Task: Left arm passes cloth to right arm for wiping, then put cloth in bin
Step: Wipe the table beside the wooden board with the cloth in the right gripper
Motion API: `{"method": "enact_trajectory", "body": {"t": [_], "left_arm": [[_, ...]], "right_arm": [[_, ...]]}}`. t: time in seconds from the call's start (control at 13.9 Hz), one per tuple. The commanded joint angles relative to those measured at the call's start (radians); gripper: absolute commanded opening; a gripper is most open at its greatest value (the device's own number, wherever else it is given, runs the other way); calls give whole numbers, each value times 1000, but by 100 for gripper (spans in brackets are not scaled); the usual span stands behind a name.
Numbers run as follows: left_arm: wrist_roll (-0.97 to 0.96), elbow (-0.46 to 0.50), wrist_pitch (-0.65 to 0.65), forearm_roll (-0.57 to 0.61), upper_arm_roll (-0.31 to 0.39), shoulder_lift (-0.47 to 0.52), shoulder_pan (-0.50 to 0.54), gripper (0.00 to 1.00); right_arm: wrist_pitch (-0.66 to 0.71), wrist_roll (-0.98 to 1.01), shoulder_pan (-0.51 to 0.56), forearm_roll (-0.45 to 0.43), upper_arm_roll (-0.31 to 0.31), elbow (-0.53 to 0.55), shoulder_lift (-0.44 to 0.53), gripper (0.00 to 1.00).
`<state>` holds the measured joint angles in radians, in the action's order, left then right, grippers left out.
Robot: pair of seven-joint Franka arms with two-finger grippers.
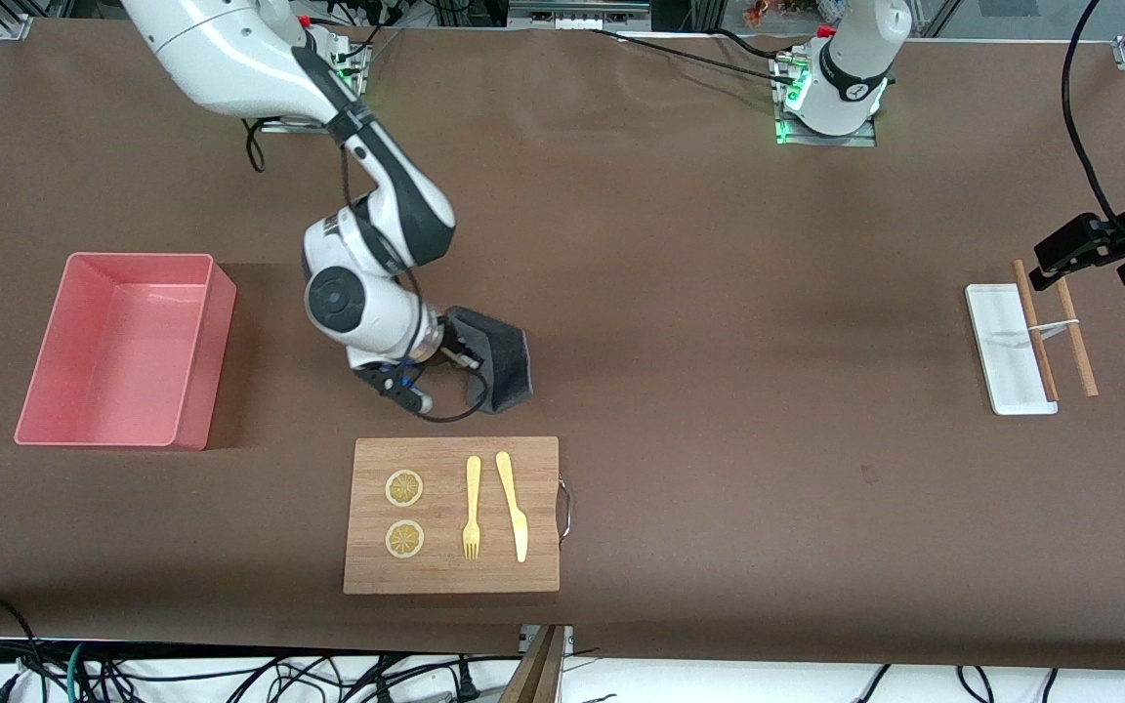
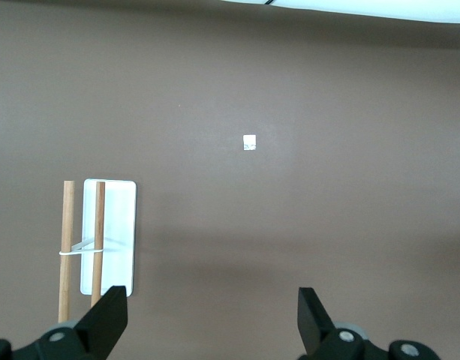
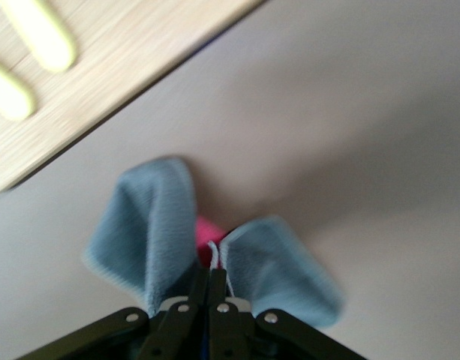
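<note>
Just above the brown table (image 1: pixel 719 293), between the pink bin (image 1: pixel 123 350) and the middle of the tabletop, the right gripper (image 1: pixel 470 363) is clenched on the cloth (image 1: pixel 502 361), which hangs from its fingers as a dark grey fold over bare table near the cutting board's (image 1: pixel 452 515) edge that lies farthest from the front camera. From the right wrist view the cloth (image 3: pixel 162 232) splits into two grey lobes with a sliver of crimson showing between them, and the right gripper (image 3: pixel 208 289) has its fingers (image 3: pixel 190 300) pressed together on the fabric where the lobes meet; a corner of the wooden board (image 3: pixel 87 82) with the ends of two yellow utensils on it shows nearby. On the board lie two lemon slices (image 1: pixel 404 514), a yellow fork (image 1: pixel 472 507) and a yellow knife (image 1: pixel 513 505), side by side, none of them touched by the cloth. The bin stands empty toward the right arm's end of the table, well apart from the cloth. At the left arm's end the left gripper (image 1: pixel 1085 249) waits over the small white tray (image 1: pixel 1004 351), its fingers (image 2: pixel 109 319) spread wide with nothing between them; two wooden sticks (image 1: pixel 1054 327) joined by a thin white band lie across the tray and the table beside it.
</note>
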<state>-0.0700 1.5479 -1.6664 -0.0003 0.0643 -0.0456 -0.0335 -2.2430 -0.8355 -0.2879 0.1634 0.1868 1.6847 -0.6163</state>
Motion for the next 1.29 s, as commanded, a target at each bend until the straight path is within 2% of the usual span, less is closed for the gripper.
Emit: {"method": "enact_trajectory", "body": {"t": [0.0,0.22,0.43,0.65,0.79,0.94,1.08,1.22], "left_arm": [[22,-32,25,-21,-14,-13,17,100],[30,-31,33,-20,-14,-13,15,100],[30,-31,103,-20,-14,-11,15,100],[29,-32,106,-20,-12,-10,15,100],[29,-32,106,-20,-12,-10,15,100],[25,-31,106,-20,-15,-10,15,100],[25,-31,106,-20,-15,-11,14,100],[27,-31,105,-20,-15,-11,14,100]], "right_arm": [[90,175,15,-11,-73,0,13,0],[172,369,18,-10,-179,1,23,0],[242,563,19,-10,-281,1,36,0],[308,732,48,-10,-345,-3,69,0],[360,818,74,-13,-362,-10,110,0],[469,842,102,-56,-362,-40,168,0],[636,843,107,-123,-362,-130,200,0],[823,849,108,-149,-362,-238,216,0]]}}
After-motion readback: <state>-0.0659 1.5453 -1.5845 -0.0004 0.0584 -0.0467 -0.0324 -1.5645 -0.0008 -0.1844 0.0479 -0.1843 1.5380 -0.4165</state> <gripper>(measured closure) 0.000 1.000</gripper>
